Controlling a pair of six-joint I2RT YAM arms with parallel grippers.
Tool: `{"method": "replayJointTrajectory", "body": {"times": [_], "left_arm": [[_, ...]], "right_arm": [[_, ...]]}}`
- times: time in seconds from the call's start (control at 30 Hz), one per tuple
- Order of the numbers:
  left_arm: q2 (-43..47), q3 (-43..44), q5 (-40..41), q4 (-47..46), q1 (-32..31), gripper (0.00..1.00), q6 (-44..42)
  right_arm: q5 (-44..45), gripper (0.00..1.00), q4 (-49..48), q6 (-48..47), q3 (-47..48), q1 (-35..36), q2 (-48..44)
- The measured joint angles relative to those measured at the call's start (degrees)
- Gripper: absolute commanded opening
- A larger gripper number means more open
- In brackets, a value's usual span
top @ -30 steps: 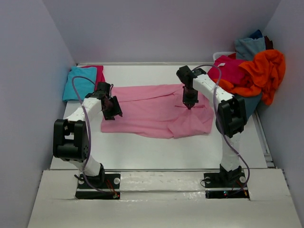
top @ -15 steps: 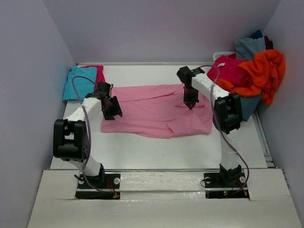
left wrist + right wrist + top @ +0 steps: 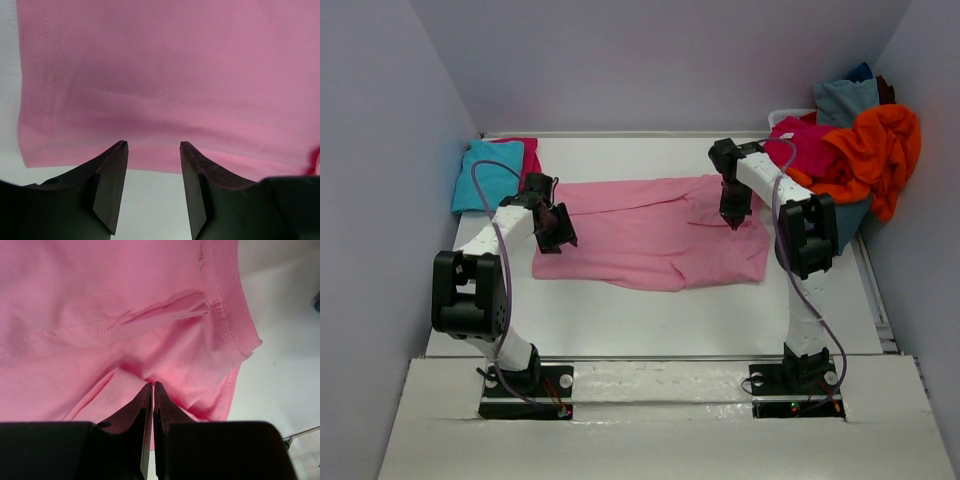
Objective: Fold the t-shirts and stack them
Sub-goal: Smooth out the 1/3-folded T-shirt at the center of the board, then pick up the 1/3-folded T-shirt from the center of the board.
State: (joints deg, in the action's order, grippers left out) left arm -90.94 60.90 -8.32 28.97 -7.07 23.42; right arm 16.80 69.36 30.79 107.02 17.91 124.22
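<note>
The light pink t-shirt (image 3: 640,235) lies spread across the middle of the table. My right gripper (image 3: 733,220) stands on its right part near the collar (image 3: 225,305), shut and empty; the fabric lies loose under the tips of the right gripper (image 3: 152,385). My left gripper (image 3: 558,232) hovers at the shirt's left edge, and the left wrist view shows this gripper (image 3: 152,145) open, with bare table between the fingers and pink cloth (image 3: 165,75) just beyond the tips.
A folded turquoise t-shirt (image 3: 490,175) lies on a magenta one (image 3: 528,150) at the back left. At the back right, orange (image 3: 880,145), magenta (image 3: 810,145) and grey-blue (image 3: 845,100) t-shirts are heaped. Walls close in on both sides.
My right gripper has moved right and slightly back; the folded-over flap at the shirt's lower right is still there. The left arm has not moved.
</note>
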Motion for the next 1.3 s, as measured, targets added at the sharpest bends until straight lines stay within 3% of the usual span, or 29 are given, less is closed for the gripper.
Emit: {"method": "replayJointTrajectory", "body": {"times": [0.53, 0.87, 1.3], "left_arm": [[4.72, -2.45, 3.06, 2.08, 0.98, 0.60, 2.43], [16.65, -9.86, 3.80, 3.13, 10.88, 0.64, 3.85], [13.22, -17.27, -5.75, -4.70, 16.17, 0.63, 3.96]], "right_arm": [[-1.70, 0.12, -0.74, -1.07, 1.14, -0.48, 0.50], [-4.52, 0.12, -2.58, -1.73, -5.77, -0.48, -1.44], [-5.64, 0.12, -4.31, -2.80, -9.03, -0.48, -4.76]]}}
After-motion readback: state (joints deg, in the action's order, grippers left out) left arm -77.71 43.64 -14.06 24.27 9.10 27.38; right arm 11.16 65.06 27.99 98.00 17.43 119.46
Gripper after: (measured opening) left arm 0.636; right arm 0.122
